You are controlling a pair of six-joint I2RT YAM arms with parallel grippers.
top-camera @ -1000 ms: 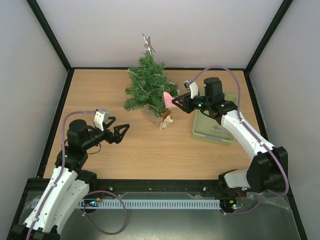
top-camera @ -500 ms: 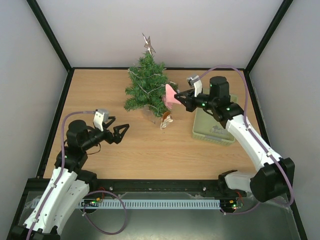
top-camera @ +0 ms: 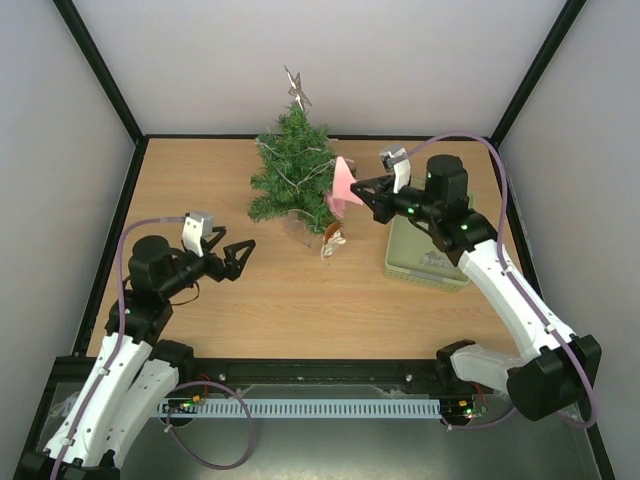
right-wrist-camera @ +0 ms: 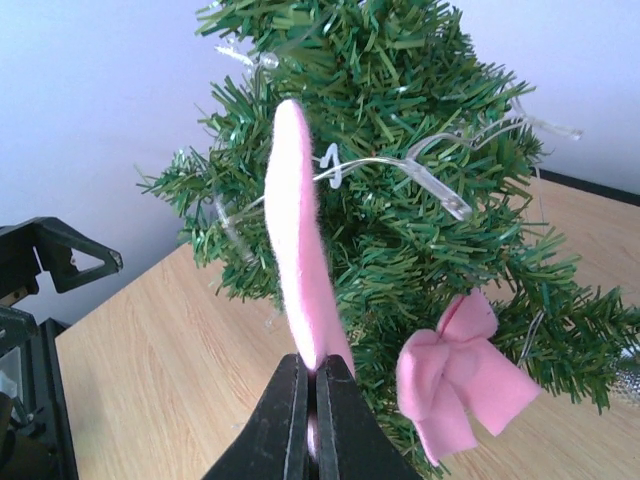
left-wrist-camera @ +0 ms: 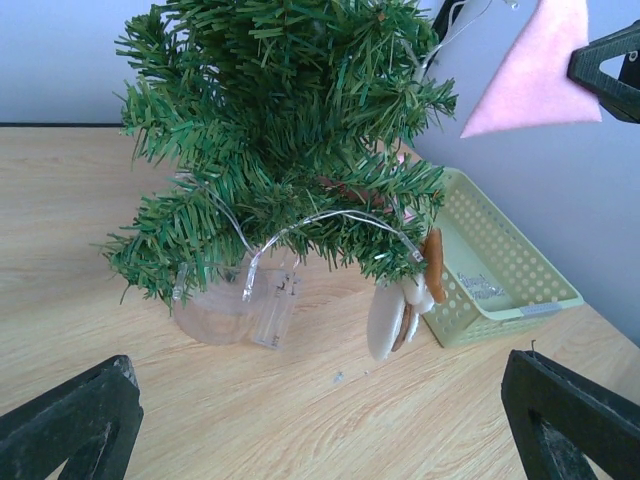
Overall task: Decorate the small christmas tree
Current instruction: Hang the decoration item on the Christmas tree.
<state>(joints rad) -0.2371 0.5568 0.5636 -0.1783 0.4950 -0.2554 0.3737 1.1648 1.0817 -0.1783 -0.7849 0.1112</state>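
Holding a pink felt piece (right-wrist-camera: 298,230) in my closed right gripper (right-wrist-camera: 315,370) beside the small christmas tree (right-wrist-camera: 400,150), not hung yet; star (top-camera: 296,88), lights (right-wrist-camera: 430,185) and bow (right-wrist-camera: 455,385) are already on; left gripper (top-camera: 238,257) open, empty.

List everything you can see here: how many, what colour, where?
small christmas tree: 1, dark green, back middle
star: 1, silvery, treetop
light string: 1, clear, round branches
bow: 1, pink, lower branch
ornament: 1, cream-brown, tree's foot
basket: 1, pale green, right of tree
felt piece: 1, pink, beside the tree
table: 1, light wood, underneath
left gripper: 1, black, open, front left
right gripper: 1, black, shut on the felt piece
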